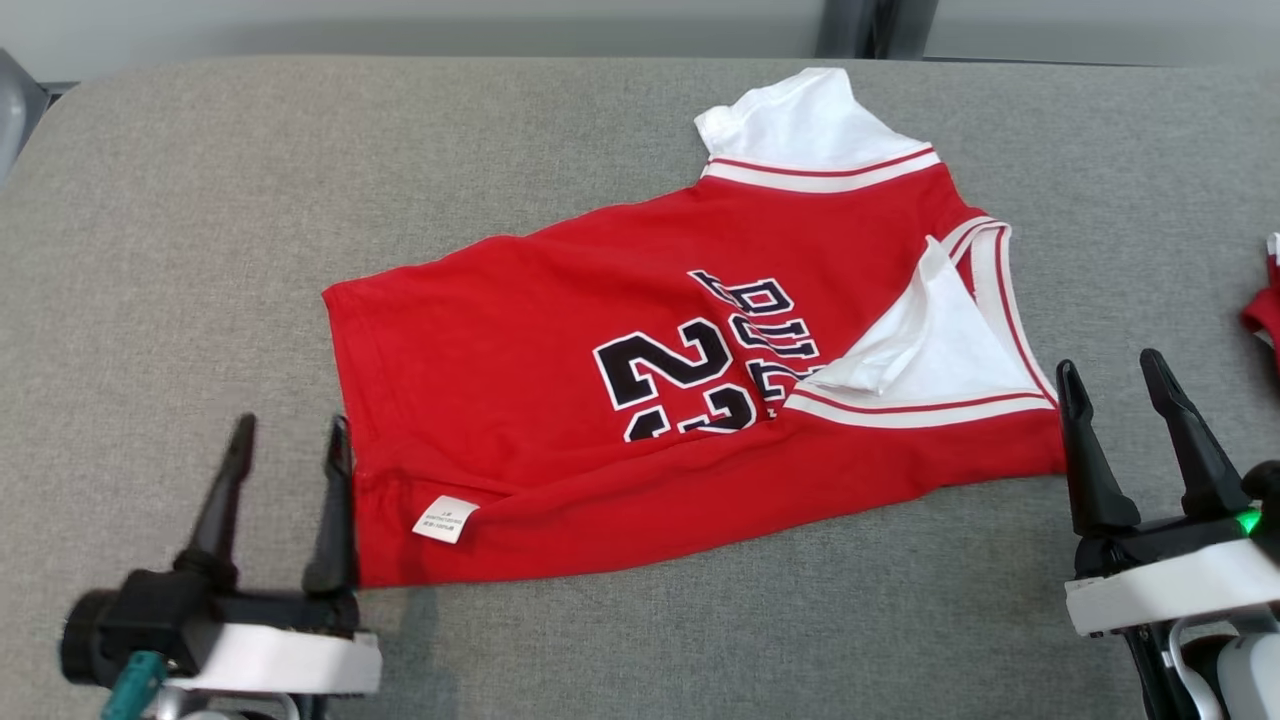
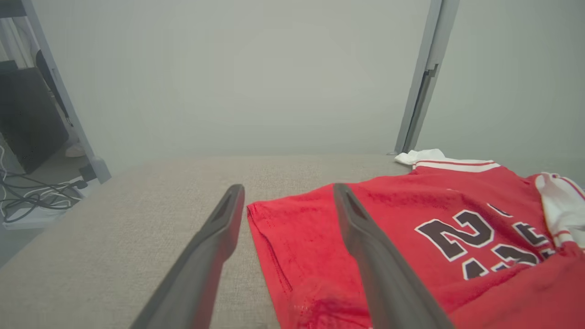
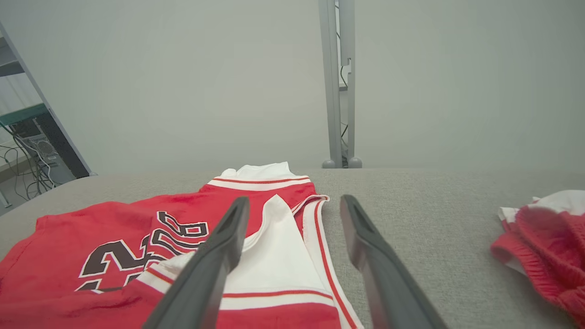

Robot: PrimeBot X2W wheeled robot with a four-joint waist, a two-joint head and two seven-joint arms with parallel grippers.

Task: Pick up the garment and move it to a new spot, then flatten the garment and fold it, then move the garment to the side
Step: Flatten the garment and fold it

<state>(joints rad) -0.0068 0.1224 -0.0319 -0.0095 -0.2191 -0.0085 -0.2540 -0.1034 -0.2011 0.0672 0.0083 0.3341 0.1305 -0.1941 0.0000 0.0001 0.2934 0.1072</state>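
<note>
The garment [image 1: 600, 400] is a red basketball jersey with white sleeves and black numbers, lying partly folded on the grey table, its near long edge turned over. My left gripper [image 1: 285, 440] stands open at the jersey's near left corner, one finger at its hem. In the left wrist view the jersey [image 2: 411, 237] spreads to the right, and the hem corner lies between the open fingers of the left gripper [image 2: 288, 194]. My right gripper [image 1: 1110, 370] is open just off the jersey's right end. The right wrist view shows the jersey [image 3: 137, 246] lying to the left beneath the open right gripper [image 3: 292, 205].
A second red and white piece of cloth [image 1: 1265, 310] lies at the table's right edge, also seen in the right wrist view as the cloth [image 3: 544, 242]. The grey fabric tabletop [image 1: 200, 250] stretches bare to the left and back. A metal post [image 3: 338, 91] rises behind the table.
</note>
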